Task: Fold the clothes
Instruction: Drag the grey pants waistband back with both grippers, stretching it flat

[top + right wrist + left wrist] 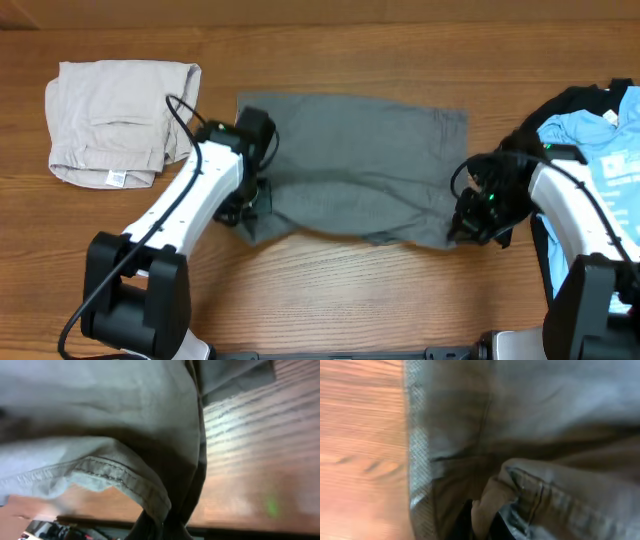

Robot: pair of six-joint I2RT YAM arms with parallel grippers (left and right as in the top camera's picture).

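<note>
Wood-grain table (330,300) lies under both arms. Grey shorts (360,150) are spread flat between the two grippers, with their near edge drawn up into a ridge that runs from one gripper to the other. Beige shorts (120,120) sit folded well out past the left gripper (250,208). A blue T-shirt (600,145) is heaped on a black garment (570,100) just outside the right arm. The left gripper is clamped on the grey shorts' near left corner, and the right gripper (470,225) on their near right corner. Only the overhead view shows the other clothes and both arms, but there the wrists hide the jaws. The left wrist view shows a stitched seam bunched at its fingertips, with bare wood beside the cloth's edge. The right wrist view shows a stitched hem pinched at its fingertips, raised off the wood.
</note>
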